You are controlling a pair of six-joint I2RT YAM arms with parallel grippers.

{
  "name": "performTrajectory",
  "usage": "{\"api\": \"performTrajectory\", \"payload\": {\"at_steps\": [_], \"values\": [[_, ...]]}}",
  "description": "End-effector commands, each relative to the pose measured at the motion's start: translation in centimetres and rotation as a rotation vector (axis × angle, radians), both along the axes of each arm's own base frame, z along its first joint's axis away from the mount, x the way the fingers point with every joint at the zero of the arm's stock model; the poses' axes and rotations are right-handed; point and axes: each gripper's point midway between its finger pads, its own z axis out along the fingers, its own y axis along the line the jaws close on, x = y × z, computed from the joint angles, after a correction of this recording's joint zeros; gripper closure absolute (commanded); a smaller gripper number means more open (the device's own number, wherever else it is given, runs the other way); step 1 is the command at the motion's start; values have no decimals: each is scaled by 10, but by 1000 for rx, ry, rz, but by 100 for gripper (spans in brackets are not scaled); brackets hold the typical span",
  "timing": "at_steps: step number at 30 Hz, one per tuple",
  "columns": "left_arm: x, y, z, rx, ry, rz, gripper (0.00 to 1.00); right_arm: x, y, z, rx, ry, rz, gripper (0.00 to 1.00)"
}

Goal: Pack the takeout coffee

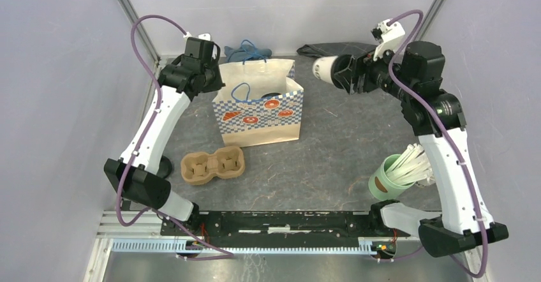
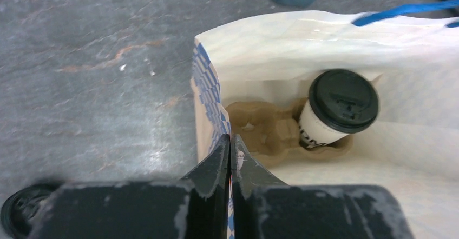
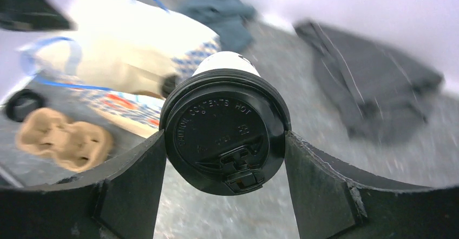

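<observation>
Item: takeout coffee (image 1: 324, 69), pinched sideways in my right gripper (image 1: 344, 73), aloft near the paper bag (image 1: 258, 119) whose rim my left gripper (image 2: 230, 148) clamps; likely hazard: tilt or squeeze could spill it before entry.

One takeout coffee (image 1: 324, 69), a small white paper cup under a round black plastic lid with embossed lettering, lies on its side in the air, clamped at the lid end between the fingers of the right gripper (image 1: 343, 73); its base points toward the paper bag (image 1: 258, 106); a second lidded cup (image 2: 338, 106) stands tilted in a tan pulp carrier (image 2: 260, 128) inside that bag.
</observation>
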Motion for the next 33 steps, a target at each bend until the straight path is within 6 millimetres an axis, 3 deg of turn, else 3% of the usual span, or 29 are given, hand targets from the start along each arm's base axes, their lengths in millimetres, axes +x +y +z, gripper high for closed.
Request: {"api": "performTrajectory", "payload": {"at_steps": [1,6,9,17,22,26,29,33], "values": [[20,-22,35,-84,-192,-111,96,-32,55,85,101,-242,259,22],[9,-43,69,-235,-457,-212,96,-65,114,94,141,-269,523,22],[-16,-48,83,-282,-641,-296,96,-73,136,87,128,-258,599,22],[-40,-39,86,-315,-808,-295,98,-73,193,52,-49,-198,638,23],[-52,-40,78,-339,-855,-322,98,-70,218,25,-244,-215,612,24],[-58,-38,58,-304,-861,-342,98,-77,234,1,-390,-223,581,25],[-62,-35,48,-276,-860,-345,98,-77,240,-23,-471,-207,549,25],[-68,-31,40,-267,-855,-339,98,-71,246,-37,-509,-194,481,26]]}}
